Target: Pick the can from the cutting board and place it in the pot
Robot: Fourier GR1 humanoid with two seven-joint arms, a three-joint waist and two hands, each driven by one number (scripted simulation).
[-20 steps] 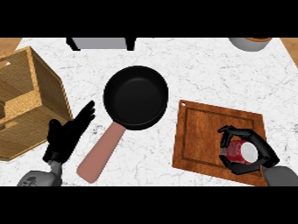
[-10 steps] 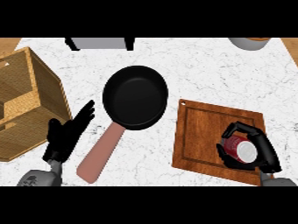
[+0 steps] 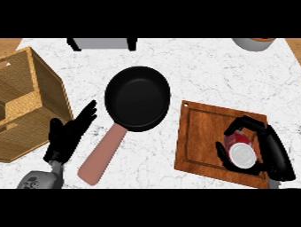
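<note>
The right hand [image 3: 271, 150] curls around the red can [image 3: 240, 148], which it holds tilted above the wooden cutting board [image 3: 202, 133] near its right edge. The black pan [image 3: 138, 97], pink handle toward the robot, lies left of the board across bare marble counter [image 3: 205, 71]. The left hand [image 3: 68, 133] rests with fingers straight beside a wooden crate [image 3: 22, 102].
</note>
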